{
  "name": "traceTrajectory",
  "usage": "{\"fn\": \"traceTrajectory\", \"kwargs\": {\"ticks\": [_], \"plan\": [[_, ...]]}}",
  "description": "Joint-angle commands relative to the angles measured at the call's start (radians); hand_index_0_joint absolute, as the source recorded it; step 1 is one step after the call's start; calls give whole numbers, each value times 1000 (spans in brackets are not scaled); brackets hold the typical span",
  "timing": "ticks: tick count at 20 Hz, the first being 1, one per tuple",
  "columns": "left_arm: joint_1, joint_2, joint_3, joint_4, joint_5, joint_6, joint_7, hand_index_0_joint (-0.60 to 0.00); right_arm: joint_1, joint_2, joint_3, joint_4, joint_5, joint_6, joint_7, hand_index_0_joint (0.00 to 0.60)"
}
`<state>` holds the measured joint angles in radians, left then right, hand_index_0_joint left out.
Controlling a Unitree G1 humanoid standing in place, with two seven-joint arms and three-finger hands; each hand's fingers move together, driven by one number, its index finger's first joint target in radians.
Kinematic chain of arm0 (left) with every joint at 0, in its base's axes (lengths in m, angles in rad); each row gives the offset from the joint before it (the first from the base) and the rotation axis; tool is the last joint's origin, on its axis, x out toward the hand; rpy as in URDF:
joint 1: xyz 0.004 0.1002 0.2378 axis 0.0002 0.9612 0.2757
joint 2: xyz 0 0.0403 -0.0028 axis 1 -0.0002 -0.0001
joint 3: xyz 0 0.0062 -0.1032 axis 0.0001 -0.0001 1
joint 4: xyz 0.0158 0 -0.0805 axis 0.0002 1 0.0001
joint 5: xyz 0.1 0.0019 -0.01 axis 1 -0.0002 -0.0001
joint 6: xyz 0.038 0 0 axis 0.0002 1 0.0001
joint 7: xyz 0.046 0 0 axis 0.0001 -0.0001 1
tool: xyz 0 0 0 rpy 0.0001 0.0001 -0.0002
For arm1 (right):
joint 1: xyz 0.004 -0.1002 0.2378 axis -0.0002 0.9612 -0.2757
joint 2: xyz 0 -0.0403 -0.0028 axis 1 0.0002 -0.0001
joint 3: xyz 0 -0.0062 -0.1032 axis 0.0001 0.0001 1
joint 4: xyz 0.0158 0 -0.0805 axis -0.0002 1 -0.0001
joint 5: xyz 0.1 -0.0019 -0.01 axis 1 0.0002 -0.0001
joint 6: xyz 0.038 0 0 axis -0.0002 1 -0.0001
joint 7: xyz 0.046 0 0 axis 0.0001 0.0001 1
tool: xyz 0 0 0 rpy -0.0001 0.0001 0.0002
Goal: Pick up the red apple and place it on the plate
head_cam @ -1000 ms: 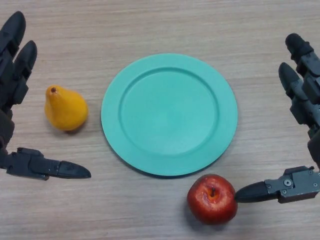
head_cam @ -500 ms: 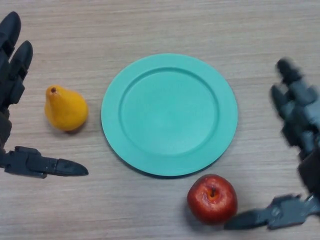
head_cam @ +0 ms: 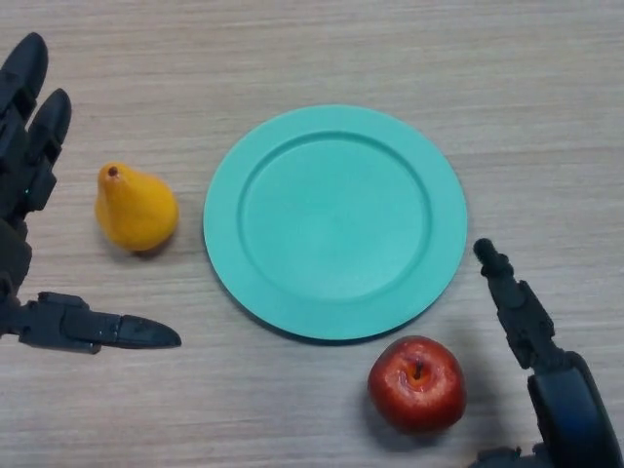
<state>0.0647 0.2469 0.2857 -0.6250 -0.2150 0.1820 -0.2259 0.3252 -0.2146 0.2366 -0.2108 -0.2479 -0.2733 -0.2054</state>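
A red apple (head_cam: 416, 383) rests on the wooden table just in front of the teal plate (head_cam: 335, 221), stem up. My right hand (head_cam: 538, 351) has come in from the lower right and sits beside the apple on its right, fingers straight and pointing away from me, thumb low at the frame's bottom edge; a small gap separates it from the fruit. The plate holds nothing. At the left edge my left hand (head_cam: 29, 195) stays open, fingers extended and thumb stretched out along the table.
A yellow pear (head_cam: 135, 210) lies left of the plate, between the plate and my left hand.
My right hand has dropped down and inward from the right edge to sit close beside the apple. The apple, plate and pear have barely shifted; the left hand is still.
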Motion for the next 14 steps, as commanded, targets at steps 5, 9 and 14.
{"fn": "traceTrajectory", "kwargs": {"ticks": [5,9,14], "plan": [[-7,15,71,-59,-24,-155,54,0,-49,21,32,-24,97,-13,-120,199],[-11,16,64,-47,-19,-164,68,0,-102,24,-3,100,20,13,-162,600],[-1,12,74,-43,-38,-164,66,0,-74,19,-13,36,16,63,-118,600]]}}
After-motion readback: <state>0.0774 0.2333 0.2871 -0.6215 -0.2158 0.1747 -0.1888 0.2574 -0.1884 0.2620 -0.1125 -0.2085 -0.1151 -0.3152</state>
